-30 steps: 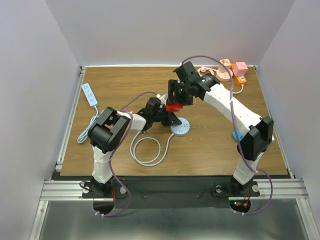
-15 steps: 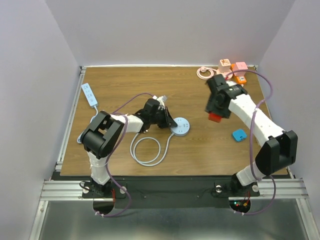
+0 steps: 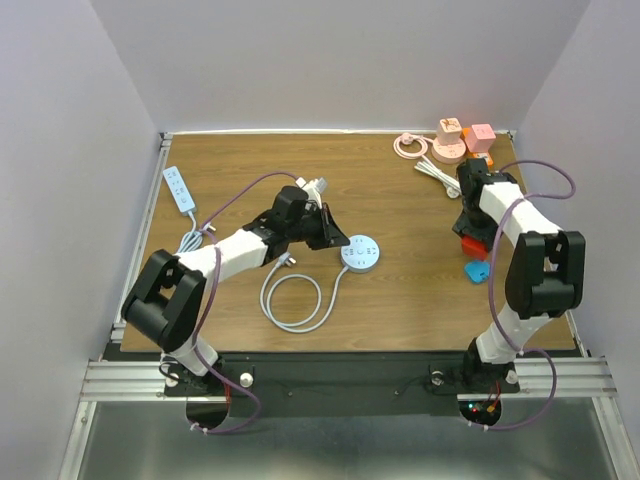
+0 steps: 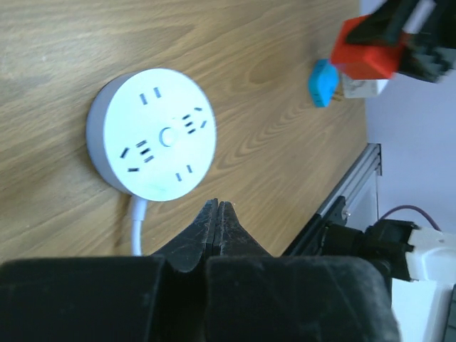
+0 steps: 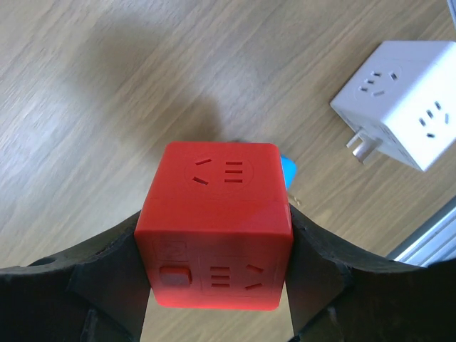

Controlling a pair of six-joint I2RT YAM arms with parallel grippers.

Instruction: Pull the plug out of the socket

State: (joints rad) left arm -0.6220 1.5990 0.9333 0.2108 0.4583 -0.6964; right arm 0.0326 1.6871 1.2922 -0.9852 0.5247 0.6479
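The red cube plug (image 5: 214, 185) sits squarely between the fingers of the right claw (image 5: 217, 239), which is clamped on its two flat side faces. It hangs above the counter (image 5: 107, 85), with a blue piece (image 5: 287, 171) peeking out just beyond it and a white cube adapter (image 5: 399, 103) off to the claw's far right. The plug looks like light, rigid plastic with smooth sides that could slip, so those opposing flat faces are the sensible hold. Its prongs are hidden.

The left claw (image 4: 217, 214) is clenched on nothing, its tips just short of the round socket (image 4: 152, 135), whose slots are all bare.

A second ago the right claw held the plug directly over the socket, next to the left claw. It has since carried the plug well clear.
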